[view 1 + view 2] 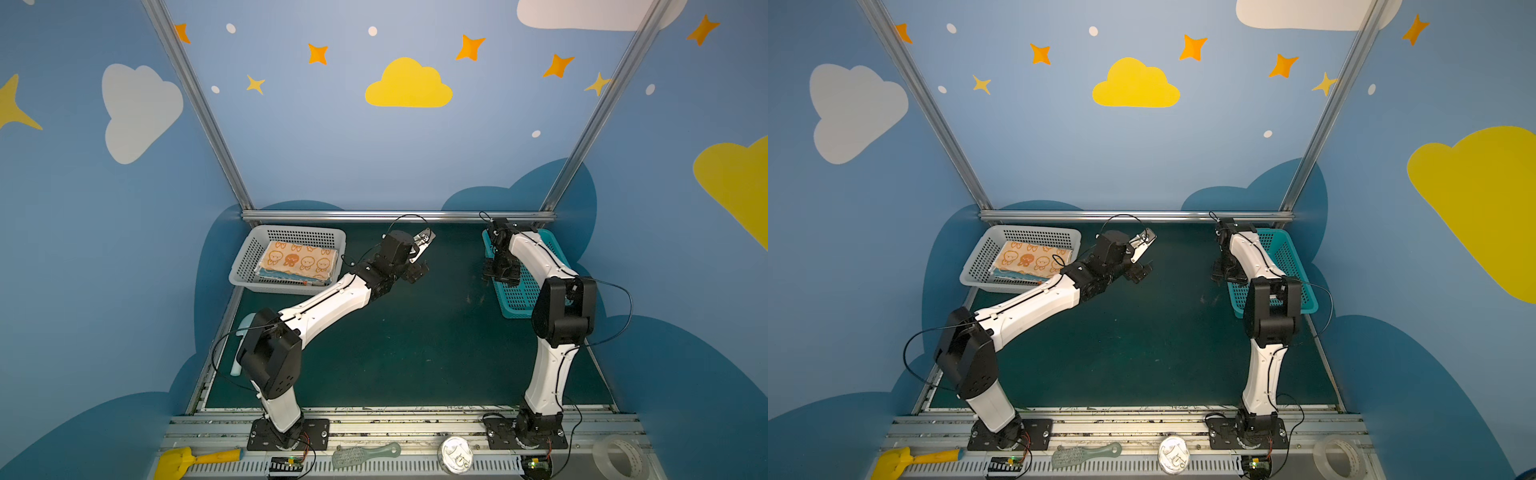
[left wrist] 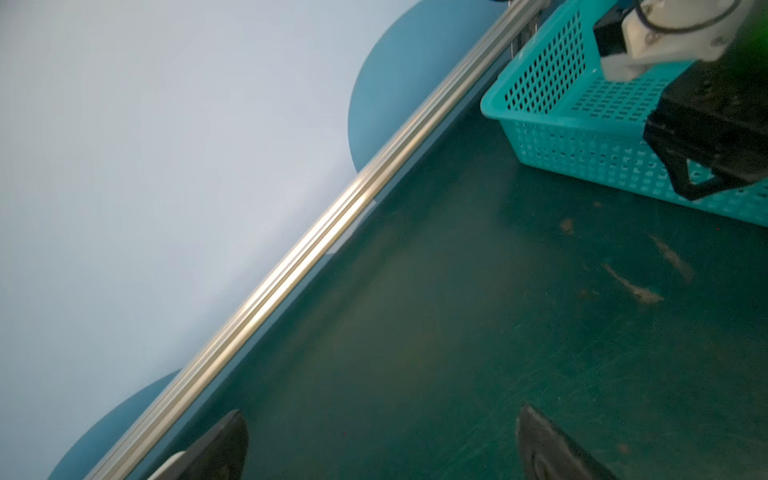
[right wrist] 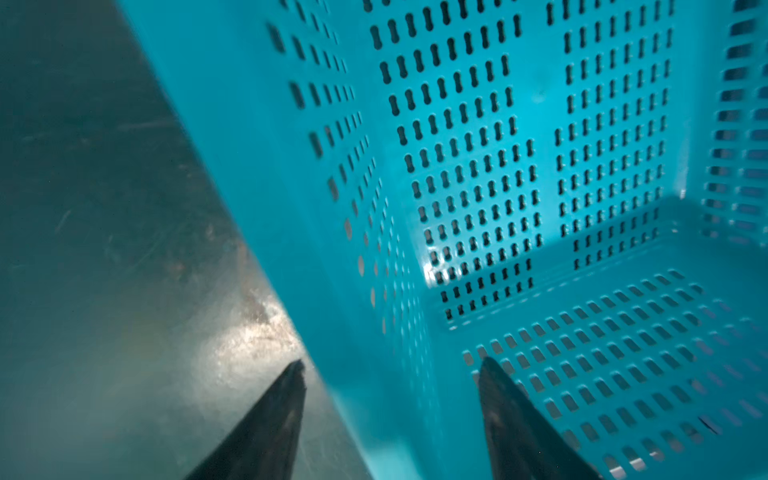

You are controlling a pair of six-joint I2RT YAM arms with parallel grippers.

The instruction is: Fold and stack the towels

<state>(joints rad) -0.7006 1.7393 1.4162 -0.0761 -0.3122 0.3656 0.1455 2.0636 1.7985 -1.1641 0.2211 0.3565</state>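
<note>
Right tool (image 3: 390,363) straddles a wall of the teal basket (image 1: 513,301), jaws parted; its arm (image 1: 540,257) hides much of the basket. Left tool (image 2: 380,409) hangs released over the bench (image 1: 415,353). Farther back, folded towels (image 1: 297,262) lie stacked in the grey basket (image 1: 291,235), orange cartoon-face print uppermost, lower layers barely showing.

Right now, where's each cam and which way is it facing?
Top views: high behind the bases, looking down at table, towels in grey basket, teal basket; left arm, right arm.
Left wrist: on left arm, faces across table to back rail; open left gripper shows.
Right wrist: on right arm, faces down; right gripper straddles teal basket wall.
Shared: teal basket in all.
</note>
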